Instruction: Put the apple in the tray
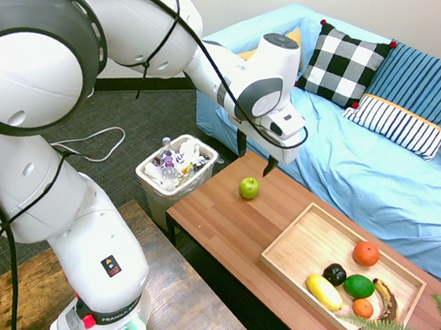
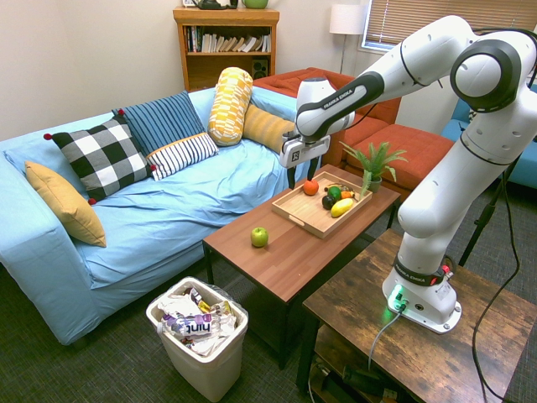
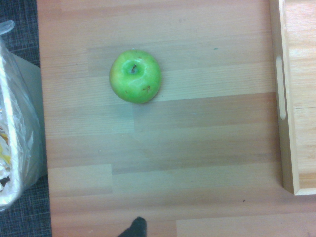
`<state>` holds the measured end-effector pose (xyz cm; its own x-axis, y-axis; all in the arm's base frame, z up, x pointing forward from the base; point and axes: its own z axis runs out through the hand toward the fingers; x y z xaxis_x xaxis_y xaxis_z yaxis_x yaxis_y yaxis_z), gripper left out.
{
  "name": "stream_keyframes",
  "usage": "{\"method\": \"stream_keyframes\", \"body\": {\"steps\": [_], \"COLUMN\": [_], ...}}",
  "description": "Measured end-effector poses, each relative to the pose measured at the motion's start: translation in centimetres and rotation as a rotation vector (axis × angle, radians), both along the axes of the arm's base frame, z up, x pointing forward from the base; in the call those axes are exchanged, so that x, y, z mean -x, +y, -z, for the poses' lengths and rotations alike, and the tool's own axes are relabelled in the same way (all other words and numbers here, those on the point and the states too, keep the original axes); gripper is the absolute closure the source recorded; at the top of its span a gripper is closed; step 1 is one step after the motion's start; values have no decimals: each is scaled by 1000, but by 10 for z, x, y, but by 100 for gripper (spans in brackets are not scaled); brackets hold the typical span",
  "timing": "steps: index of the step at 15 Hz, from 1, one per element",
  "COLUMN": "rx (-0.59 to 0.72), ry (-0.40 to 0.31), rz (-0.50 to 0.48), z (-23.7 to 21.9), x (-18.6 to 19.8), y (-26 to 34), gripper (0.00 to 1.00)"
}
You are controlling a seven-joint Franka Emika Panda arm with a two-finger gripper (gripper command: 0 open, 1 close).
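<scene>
Jaws wide and empty on the gripper (image 1: 256, 160), above the table (image 1: 223, 206) — and there's the apple (image 1: 248, 187), on the wood beyond the tray's (image 1: 287, 232) handled end, well apart from it. Best centre over it, drop straight, pinch at the middle. Bare wood surrounds it; clear the raised rim when carrying — fruit (image 1: 357, 286) crowds the tray's far half.

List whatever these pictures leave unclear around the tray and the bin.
- Tray's far part, wrist view: cut off by the picture's edge.
- Tray floor under the fruit, first exterior view: hidden by the banana and its neighbours.
- Book titles, second exterior view: too small to read.
- Lower contents of the bin, second exterior view: hidden by the bottle and wrappers on top.
</scene>
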<state>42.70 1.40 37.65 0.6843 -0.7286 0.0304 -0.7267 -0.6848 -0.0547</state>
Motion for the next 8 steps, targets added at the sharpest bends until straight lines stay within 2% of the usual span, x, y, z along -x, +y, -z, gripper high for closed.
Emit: {"method": "stream_keyframes", "body": {"steps": [4,8], "rx": [5,-9], "ry": [8,-18], "rz": [8,7], "z": [8,37], "x": [-3,-23], "y": [10,39], "gripper": [0,0]}}
